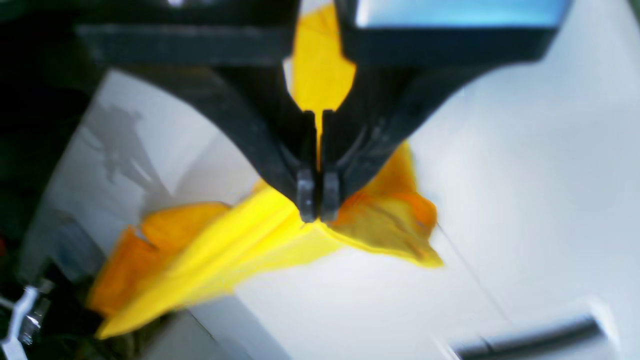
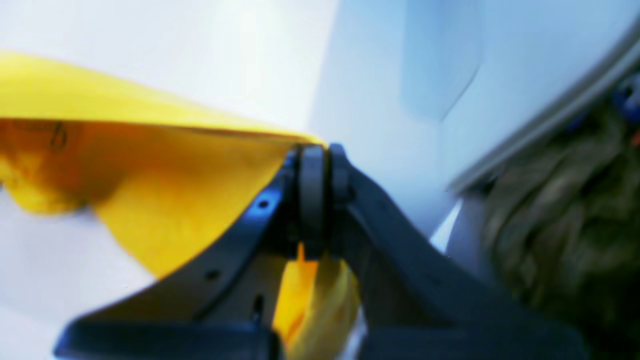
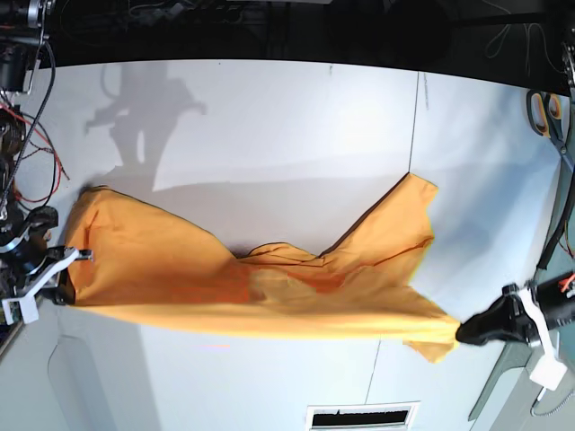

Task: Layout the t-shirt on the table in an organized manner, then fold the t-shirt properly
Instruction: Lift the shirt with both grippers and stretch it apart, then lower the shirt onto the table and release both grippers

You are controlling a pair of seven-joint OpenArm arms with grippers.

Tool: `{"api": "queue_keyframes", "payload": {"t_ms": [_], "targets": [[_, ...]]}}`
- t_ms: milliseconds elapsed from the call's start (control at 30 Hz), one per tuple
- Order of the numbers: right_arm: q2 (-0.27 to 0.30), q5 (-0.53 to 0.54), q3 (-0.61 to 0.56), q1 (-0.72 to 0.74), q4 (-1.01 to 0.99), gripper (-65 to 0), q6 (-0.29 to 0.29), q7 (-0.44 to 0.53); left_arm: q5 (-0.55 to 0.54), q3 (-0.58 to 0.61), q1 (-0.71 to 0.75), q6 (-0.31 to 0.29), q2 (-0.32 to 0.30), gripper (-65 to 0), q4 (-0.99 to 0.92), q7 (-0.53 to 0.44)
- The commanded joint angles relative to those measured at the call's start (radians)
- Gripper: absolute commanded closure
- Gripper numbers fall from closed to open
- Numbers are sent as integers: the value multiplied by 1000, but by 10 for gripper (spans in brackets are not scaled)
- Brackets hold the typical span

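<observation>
Claws (image 3: 465, 332) (image 3: 74, 269) stretch t-shirt (image 3: 269, 287); scissors (image 3: 546, 112) aside.

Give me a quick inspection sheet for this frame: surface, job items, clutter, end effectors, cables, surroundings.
Surface: white table, thin dark seam, arm shadow at rear.
Job's things: orange-yellow t-shirt stretched between the arms, middle bunched and wrinkled, not flat.
Clutter: scissors at the far edge on the left arm's side; a slotted vent at the near edge.
End effectors: left end effector shut on a shirt edge; right end effector shut on the opposite edge.
Cables: red and black wires beside the right arm.
Surroundings: dark background; camouflage fabric off the table edge.
</observation>
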Motion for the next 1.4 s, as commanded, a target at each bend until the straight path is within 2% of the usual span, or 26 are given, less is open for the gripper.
{"api": "queue_keyframes", "payload": {"t_ms": [0, 133, 333, 433, 500, 633, 700, 867, 1000, 1033, 1100, 1133, 1167, 1367], "targets": [[19, 3, 11, -26, 29, 0, -6, 15, -41, -11, 16, -4, -23, 0, 13, 16], [19, 6, 11, -167, 100, 0, 5, 37, -136, -11, 136, -4, -23, 0, 36, 61], [-1, 1, 28, -311, 227, 0, 5, 30, -148, -27, 208, -4, -23, 0, 119, 85], [-33, 2, 54, -372, 266, 0, 5, 30, -223, -31, 238, -4, -52, 0, 165, 168], [-57, 3, 72, -406, 278, 0, 6, 29, -223, -31, 267, -4, -87, 0, 206, 217], [-93, 7, 82, -477, 280, 0, 10, 30, -223, -31, 362, -4, -151, 0, 330, 225], [-111, 7, 82, -512, 279, 0, 16, 31, -223, -31, 423, -4, -162, 0, 378, 225], [-159, 7, 82, -584, 254, 0, 16, 34, -223, -31, 569, -4, -160, 0, 401, 224], [-165, 25, 82, -601, 166, 0, 15, 46, -223, -31, 643, -4, -132, 0, 401, 208], [-165, 26, 82, -599, 148, -64, 15, 58, -223, -31, 655, -4, -127, 0, 401, 204], [-164, 45, 82, -599, 137, -285, 9, 70, -223, -31, 669, -4, -120, 0, 401, 200], [-159, 58, 83, -598, 143, -359, 6, 82, -223, -31, 671, -4, -116, 0, 401, 200], [-154, 70, 84, -595, 154, -396, 4, 96, -223, -31, 673, -4, -116, 0, 401, 197], [-155, 77, 149, -470, 223, -401, 0, 106, -212, -31, 673, -4, -117, 0, 401, 185]]}}
